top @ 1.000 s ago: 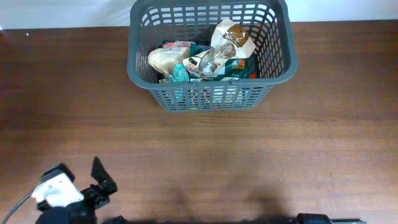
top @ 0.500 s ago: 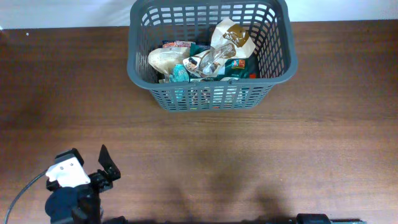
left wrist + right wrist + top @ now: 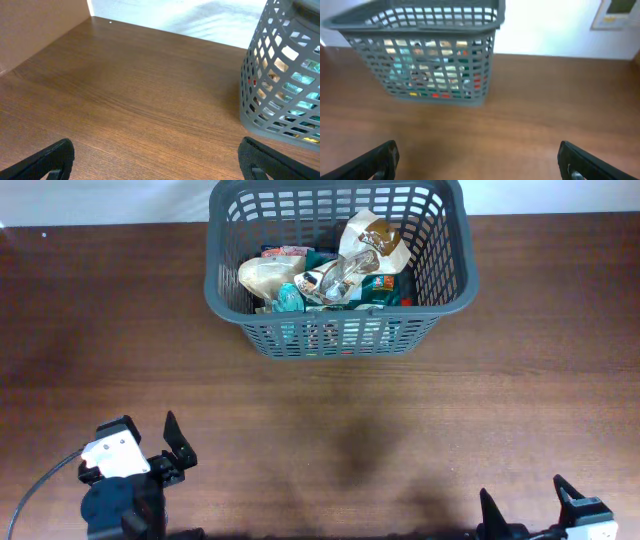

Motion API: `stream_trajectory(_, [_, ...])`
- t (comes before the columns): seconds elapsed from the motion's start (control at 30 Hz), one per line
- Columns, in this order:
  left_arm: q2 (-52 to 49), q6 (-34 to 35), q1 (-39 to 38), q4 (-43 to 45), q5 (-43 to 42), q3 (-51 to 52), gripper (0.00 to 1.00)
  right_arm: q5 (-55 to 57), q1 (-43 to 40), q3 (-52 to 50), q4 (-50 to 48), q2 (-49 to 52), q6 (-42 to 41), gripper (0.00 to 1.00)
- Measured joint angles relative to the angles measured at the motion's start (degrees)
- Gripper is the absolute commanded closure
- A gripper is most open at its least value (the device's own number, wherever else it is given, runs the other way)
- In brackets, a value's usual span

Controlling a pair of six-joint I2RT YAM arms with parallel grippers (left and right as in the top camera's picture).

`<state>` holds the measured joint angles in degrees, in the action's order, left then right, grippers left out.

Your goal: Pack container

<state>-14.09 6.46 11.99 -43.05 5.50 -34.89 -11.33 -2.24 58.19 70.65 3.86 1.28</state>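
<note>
Basket (image 3: 340,338) is sitting upright at the far side of the table (image 3: 450,420), roughly centred; it's loaded with a heap of snack packets (image 3: 335,275), with a pale crinkly bag on top and teal and red wrappers showing through the slots. Left gripper (image 3: 148,442) is down at the near-left corner; its fingers are spread wide with nothing between them. Right gripper (image 3: 527,510) is just poking in at the near edge on the right; it's spread wide and empty too. Both are well apart from the basket, with bare wood between. On my left wrist cam the basket sits off to the right; on the right wrist cam it's ahead and to the left; neither one is touching anything as far as I can see.
</note>
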Motion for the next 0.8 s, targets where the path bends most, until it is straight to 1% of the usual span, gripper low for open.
stream_trajectory(0.4, [0.0, 0.0, 0.0, 0.0, 0.5, 0.0, 0.01, -0.8, 0.0, 0.0, 0.5, 0.0, 0.0, 0.01])
stream_trajectory(0.53, [0.0, 0.0, 0.0, 0.0, 0.5, 0.0, 0.01, 2.3, 0.0, 0.0, -2.8, 0.0, 1.4, 0.01])
stream_trajectory(0.63, [0.0, 0.0, 0.0, 0.0, 0.5, 0.0, 0.01, 5.2, 0.0, 0.0, -6.6, 0.0, 2.1, 0.01])
stream_trajectory(0.67, [0.0, 0.0, 0.0, 0.0, 0.5, 0.0, 0.01, 6.0, 0.0, -0.2, -9.3, 0.0, 2.3, 0.01])
stream_trajectory(0.7, [0.0, 0.0, 0.0, 0.0, 0.5, 0.0, 0.01, 6.5, 0.0, -0.5, -12.7, 0.0, 2.3, 0.01])
stream_trajectory(0.8, [0.0, 0.0, 0.0, 0.0, 0.5, 0.0, 0.01, 7.9, 0.0, -3.0, -27.6, -0.1, 2.5, 0.01])
